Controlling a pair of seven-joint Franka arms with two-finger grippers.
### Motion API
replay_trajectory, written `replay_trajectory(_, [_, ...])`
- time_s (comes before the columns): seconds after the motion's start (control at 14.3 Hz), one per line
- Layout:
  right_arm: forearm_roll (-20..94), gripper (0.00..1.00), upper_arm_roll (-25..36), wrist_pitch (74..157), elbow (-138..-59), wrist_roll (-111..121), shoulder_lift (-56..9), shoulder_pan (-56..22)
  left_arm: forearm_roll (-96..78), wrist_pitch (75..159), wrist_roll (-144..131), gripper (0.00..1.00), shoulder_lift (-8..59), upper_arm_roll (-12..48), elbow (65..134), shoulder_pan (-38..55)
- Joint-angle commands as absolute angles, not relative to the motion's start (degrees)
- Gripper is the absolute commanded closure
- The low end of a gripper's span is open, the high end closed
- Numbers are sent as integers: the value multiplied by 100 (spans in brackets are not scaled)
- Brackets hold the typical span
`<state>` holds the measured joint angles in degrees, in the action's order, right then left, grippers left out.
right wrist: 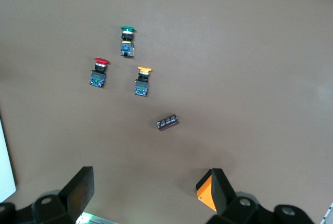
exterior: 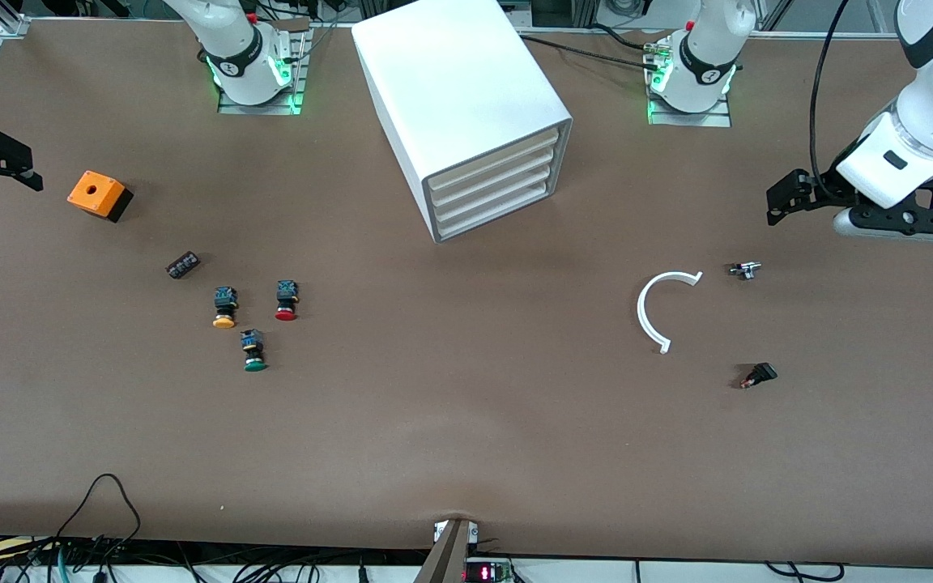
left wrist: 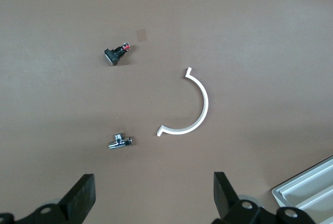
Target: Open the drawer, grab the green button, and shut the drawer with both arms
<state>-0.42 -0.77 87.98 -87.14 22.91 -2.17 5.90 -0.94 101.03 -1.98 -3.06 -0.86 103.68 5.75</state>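
My left end effector hangs with fingers apart over bare table at the left arm's end, with a small metal fitting nearest below it, then a white curved strip and a small black part. My right end effector, fingers also spread, waits over the right arm's end beside an orange box, with a black cylinder next out. The button lies on the table past the yellow-capped button and red-capped button, while the drawer sits shut at the bottom of the cabinet.

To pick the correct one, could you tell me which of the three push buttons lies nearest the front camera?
The green-capped push button does; the yellow-capped and red-capped ones lie farther away.
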Motion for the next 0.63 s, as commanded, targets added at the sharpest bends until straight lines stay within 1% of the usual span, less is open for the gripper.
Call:
replay_trajectory(0.0, [35, 0, -167, 8763, -8728, 2312, -132, 677, 96, 9968, -185, 0, -308, -106, 10337, 633])
replay_trajectory(0.28, [35, 0, -176, 8754, -8728, 2312, -132, 668, 97, 9914, -167, 0, -246, -105, 10292, 607])
replay_trajectory(0.56, [26, 0, -184, 8675, -8728, 2303, -132, 668, 114, 9844, -167, 0, -132, -105, 10090, 589])
